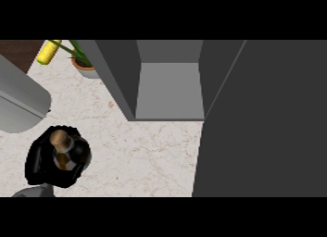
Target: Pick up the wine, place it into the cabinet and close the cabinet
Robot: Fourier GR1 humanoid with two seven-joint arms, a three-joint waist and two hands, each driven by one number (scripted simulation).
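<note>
A: Starting at the left, what is there?

B: A big grey cylinder [12, 99] leans in from the left edge, some appliance or arm part, I cannot say which. Behind it lie a corn cob [48, 52] and a potted plant [84, 62] at the back of the counter [145, 157]

A: And the wine?

B: The wine [62, 146] stands near the front left of the counter, seen from above, its tan top showing. The left hand [46, 162] is curled round it, dark fingers wrapping the bottle's sides, so it is clamped on the bottle

A: The right hand?

B: It shows nowhere in this view

A: Which step is this, then?

B: I judge it the pick-up: the grasp looks made, but the bottle is well apart from the cabinet [169, 92] and I cannot tell whether it has left the counter

A: What does the next move call for?

B: Lifting the bottle upright and carrying it rightward and back to the open compartment in the middle, clearing its front lip. The door [268, 120] stands open at the right, a wide dark panel, and must be swung shut afterwards

A: Any label or writing to read?

B: None; from above the bottle shows no label, and nothing else bears text
</note>
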